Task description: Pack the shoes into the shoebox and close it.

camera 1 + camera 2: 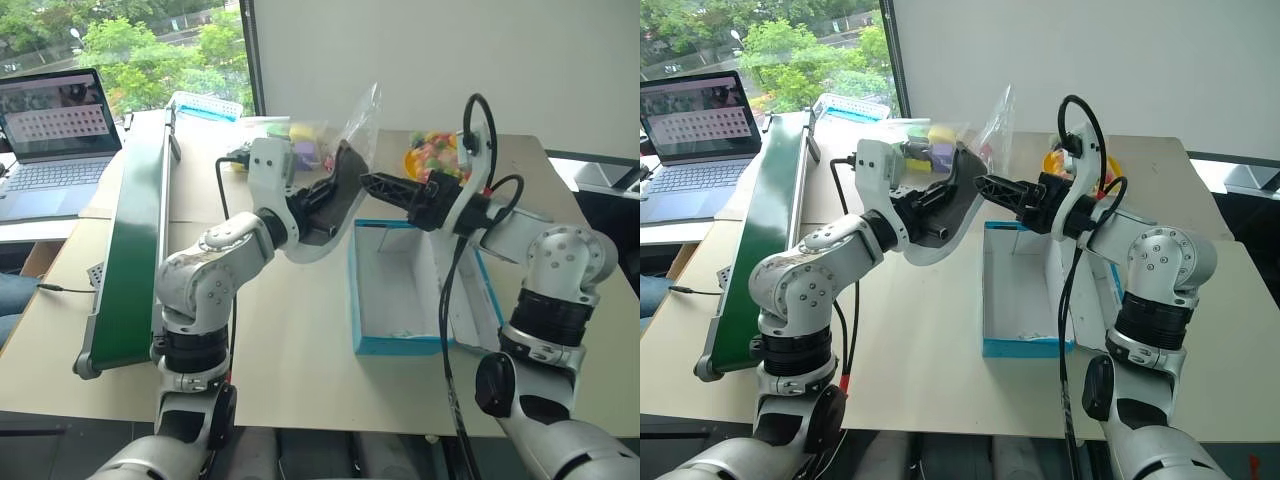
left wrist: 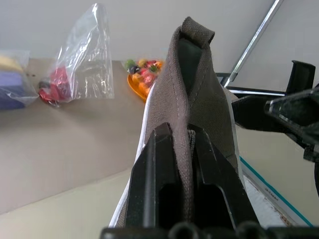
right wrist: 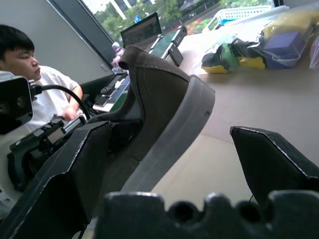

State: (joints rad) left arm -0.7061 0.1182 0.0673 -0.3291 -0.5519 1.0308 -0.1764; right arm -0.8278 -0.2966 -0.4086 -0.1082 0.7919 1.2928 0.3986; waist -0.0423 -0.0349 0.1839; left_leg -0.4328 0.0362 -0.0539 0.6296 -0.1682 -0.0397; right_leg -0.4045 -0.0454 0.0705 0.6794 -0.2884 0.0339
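One sneaker (image 1: 335,205) is up over the table, left of the open shoebox (image 1: 400,345): our left gripper (image 2: 183,149) pinches its soft heel collar, our right gripper (image 1: 372,184) gapes beside it; grab the firmer sole.

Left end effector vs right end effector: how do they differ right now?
Left end effector is shut on the shoe, pinching its heel fabric; right end effector is open and holds nothing. The left one carries the shoe in the air beside the shoebox; the right one's fingers stand either side of the shoe's sole without closing. Both hover level above the table, pointing toward each other.
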